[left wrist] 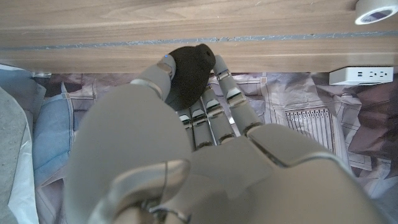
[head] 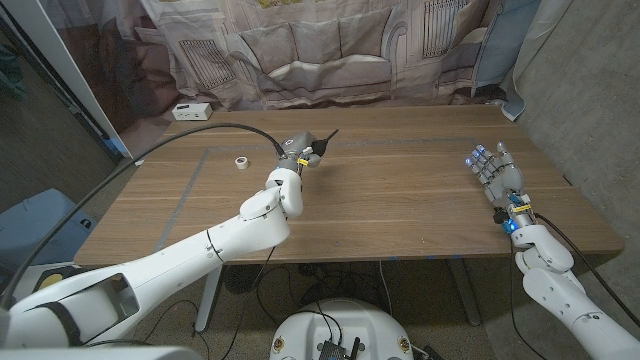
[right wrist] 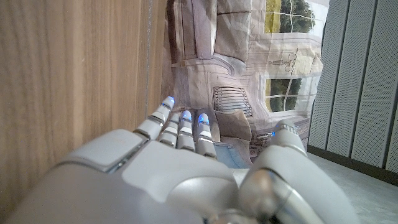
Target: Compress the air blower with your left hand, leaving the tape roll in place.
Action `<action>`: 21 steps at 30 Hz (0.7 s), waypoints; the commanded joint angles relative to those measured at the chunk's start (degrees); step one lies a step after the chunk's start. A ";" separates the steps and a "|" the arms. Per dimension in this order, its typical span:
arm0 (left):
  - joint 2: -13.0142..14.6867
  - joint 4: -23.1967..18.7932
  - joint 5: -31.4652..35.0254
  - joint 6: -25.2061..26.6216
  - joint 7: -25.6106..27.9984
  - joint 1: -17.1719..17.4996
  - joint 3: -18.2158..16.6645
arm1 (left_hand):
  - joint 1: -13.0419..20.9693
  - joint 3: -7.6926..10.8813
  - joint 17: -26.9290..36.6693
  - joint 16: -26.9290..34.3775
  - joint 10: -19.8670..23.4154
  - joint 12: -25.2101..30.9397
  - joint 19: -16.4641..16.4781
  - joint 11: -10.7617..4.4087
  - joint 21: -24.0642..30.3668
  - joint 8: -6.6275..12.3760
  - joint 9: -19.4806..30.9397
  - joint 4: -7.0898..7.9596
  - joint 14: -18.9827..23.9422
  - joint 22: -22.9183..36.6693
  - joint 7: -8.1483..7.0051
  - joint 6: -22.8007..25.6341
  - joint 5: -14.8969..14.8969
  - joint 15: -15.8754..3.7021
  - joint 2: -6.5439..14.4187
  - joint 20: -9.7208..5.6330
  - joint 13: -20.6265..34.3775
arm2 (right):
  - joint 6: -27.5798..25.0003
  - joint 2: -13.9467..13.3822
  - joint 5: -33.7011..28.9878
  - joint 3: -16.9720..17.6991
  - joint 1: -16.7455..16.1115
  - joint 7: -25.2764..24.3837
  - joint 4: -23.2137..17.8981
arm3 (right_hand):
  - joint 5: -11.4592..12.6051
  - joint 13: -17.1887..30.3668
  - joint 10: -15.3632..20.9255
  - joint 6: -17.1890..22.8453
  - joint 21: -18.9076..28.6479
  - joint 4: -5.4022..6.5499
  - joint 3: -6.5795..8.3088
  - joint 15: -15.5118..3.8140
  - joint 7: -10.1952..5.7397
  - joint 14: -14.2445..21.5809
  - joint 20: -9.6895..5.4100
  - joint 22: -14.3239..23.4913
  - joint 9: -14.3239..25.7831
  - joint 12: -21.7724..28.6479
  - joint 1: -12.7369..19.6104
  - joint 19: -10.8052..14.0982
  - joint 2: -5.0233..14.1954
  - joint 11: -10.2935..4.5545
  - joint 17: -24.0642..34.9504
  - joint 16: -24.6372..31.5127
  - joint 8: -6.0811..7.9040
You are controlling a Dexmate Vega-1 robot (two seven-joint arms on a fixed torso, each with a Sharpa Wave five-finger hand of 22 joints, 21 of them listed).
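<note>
Black rubber bulb: the air blower (left wrist: pixel 189 73) sits toward the far middle of the wooden bench (head: pixel 400 200), its thin nozzle pointing away from you; in the left wrist view your fingers (left wrist: pixel 225 99) and thumb are wrapped round its round body
Left hand: your left hand (head: pixel 297 152) is closed on the bulb, fingers on one flank and thumb on the other; how hard it is pressing, you cannot tell from these views
Right hand: your right hand (head: pixel 497 172) waits near the right edge of the bench, fingers apart and holding nothing; it is well apart from the blower
Tape roll: the tape roll (head: pixel 241 161) lies on the bench near your left hand, on its left side and not touching it; the left wrist view shows it (left wrist: pixel 375 10) off to one side
Handling: judge the bulb as light, soft and springy; it should cave in readily and push back; smooth rubber may squirt out of an uneven grip
Where to hold: keep to the fat middle of the bulb, not the stiff nozzle; squeeze thumb against fingers evenly
Risk: the forearm passes close to the tape roll; keep it steady so the roll stays put
</note>
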 commanded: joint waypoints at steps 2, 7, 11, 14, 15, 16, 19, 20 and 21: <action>-1.15 0.51 2.44 -6.44 1.69 2.94 -4.50 | -0.63 -0.06 0.00 -0.34 0.12 -0.04 -0.40 -0.03 -0.25 -0.11 0.16 0.38 -0.33 0.18 -0.14 0.25 -0.10 0.02 -0.02 0.02 0.17 | 0.19 -1.00 -1.46 -0.06 -1.84 -2.31 -3.66 | -0.11 0.13 0.50 0.51 -0.06 -0.11 -0.19 0.14 0.27 0.26 -0.01 0.15 0.17 -0.20 0.16 0.49 0.64 -0.16 0.17 0.02 0.18; -1.93 1.36 2.81 -8.02 1.36 3.33 -5.37 | -0.83 -0.10 -0.07 -0.44 0.12 -0.08 -0.61 -0.02 -0.32 -0.16 0.17 0.31 -0.33 0.16 -0.21 0.27 -0.12 0.01 -0.17 -0.04 0.22 | 0.00 -1.07 -1.57 -0.11 -2.12 -2.93 -4.21 | -0.11 0.13 0.50 0.54 -0.08 -0.10 -0.21 0.21 0.26 0.26 -0.01 0.15 0.17 -0.23 0.15 0.51 0.64 -0.19 0.18 -0.02 0.18; -2.64 1.97 3.59 -8.52 1.00 3.29 -5.46 | -0.65 -0.04 -0.17 -0.58 0.00 -0.17 -0.65 -0.22 -0.32 -0.23 0.17 -0.09 -0.37 0.15 -0.27 0.22 -0.10 0.04 -0.45 -0.06 0.27 | 0.03 -1.07 -1.62 -0.07 -2.30 -3.30 -4.42 | -0.11 0.13 0.57 0.54 -0.09 -0.11 -0.22 0.24 0.30 0.25 -0.02 0.15 0.17 -0.21 0.16 0.50 0.65 -0.24 0.18 -0.04 0.18; -2.89 2.10 4.13 -8.28 -0.05 2.98 -5.34 | 1.23 0.53 -0.22 -0.72 -0.19 -0.33 -0.42 -0.37 -0.20 -0.52 0.20 -1.69 -0.65 0.10 -0.24 -0.32 0.04 -0.41 -0.67 -0.22 0.43 | 0.08 -1.14 -1.74 -0.09 -2.35 -3.37 -4.43 | -0.11 0.14 0.61 0.58 -0.09 -0.11 -0.22 0.26 0.30 0.27 0.01 0.15 0.17 -0.21 0.16 0.55 0.67 -0.21 0.18 -0.06 0.19; -3.08 2.24 4.27 -8.34 -0.14 2.94 -5.37 | 1.70 0.57 -0.17 -0.69 -0.23 -0.36 -0.01 -0.35 -0.04 -0.56 0.21 -2.00 -0.69 0.07 -0.20 -0.40 0.03 -0.42 -0.74 -0.21 0.48 | 0.07 -1.09 -1.66 -0.06 -2.37 -3.44 -4.47 | -0.11 0.14 0.61 0.61 -0.09 -0.10 -0.22 0.28 0.30 0.27 -0.03 0.15 0.17 -0.22 0.16 0.54 0.67 -0.18 0.19 -0.06 0.20; -3.23 2.35 4.37 -8.44 -0.19 2.96 -5.44 | 2.05 0.61 -0.12 -0.64 -0.24 -0.37 0.32 -0.38 0.08 -0.58 0.22 -2.17 -0.68 0.05 -0.16 -0.44 0.03 -0.62 -0.73 -0.15 0.52 | -0.11 -1.07 -1.52 -0.01 -2.43 -3.67 -4.63 | -0.10 0.14 0.60 0.61 -0.10 -0.10 -0.23 0.19 0.30 0.28 -0.03 0.15 0.17 -0.23 0.16 0.54 0.68 -0.17 0.19 -0.07 0.20; -3.66 2.66 4.50 -8.94 -0.28 3.05 -5.73 | 3.68 1.06 -0.04 -0.40 0.44 -0.14 1.19 -0.30 0.44 -0.43 0.28 -2.71 -0.20 -0.01 -0.25 -0.03 0.07 -1.02 -0.48 -0.17 0.70 | -0.02 -1.07 -1.51 -0.04 -2.33 -3.42 -4.35 | -0.10 0.14 0.63 0.60 -0.10 -0.10 -0.23 0.24 0.25 0.34 -0.03 0.15 0.17 -0.23 0.17 0.55 0.69 -0.20 0.19 -0.06 0.19; -3.72 2.70 4.66 -9.04 -0.39 3.00 -5.72 | 4.40 1.31 -0.07 -0.30 0.75 -0.04 1.95 -0.41 0.75 -0.20 0.32 -2.84 0.21 -0.05 -0.28 0.61 0.08 -1.05 -0.47 -0.29 0.80 | -0.12 -0.99 -1.38 0.02 -2.37 -3.65 -4.47 | -0.10 0.14 0.61 0.60 -0.11 -0.10 -0.23 0.21 0.31 0.31 -0.03 0.15 0.17 -0.24 0.17 0.55 0.69 -0.19 0.19 -0.08 0.18; -3.76 2.71 4.86 -9.06 -0.59 2.91 -5.66 | 4.77 1.45 -0.05 -0.19 1.29 0.16 2.23 -0.60 0.87 -0.15 0.33 -2.85 0.55 -0.06 -0.26 0.76 0.10 -0.99 -0.41 -0.34 0.86 | -0.06 -1.00 -1.43 0.02 -2.35 -3.61 -4.40 | -0.10 0.14 0.63 0.59 -0.11 -0.11 -0.23 0.20 0.31 0.29 -0.02 0.15 0.17 -0.24 0.17 0.56 0.69 -0.16 0.19 -0.09 0.18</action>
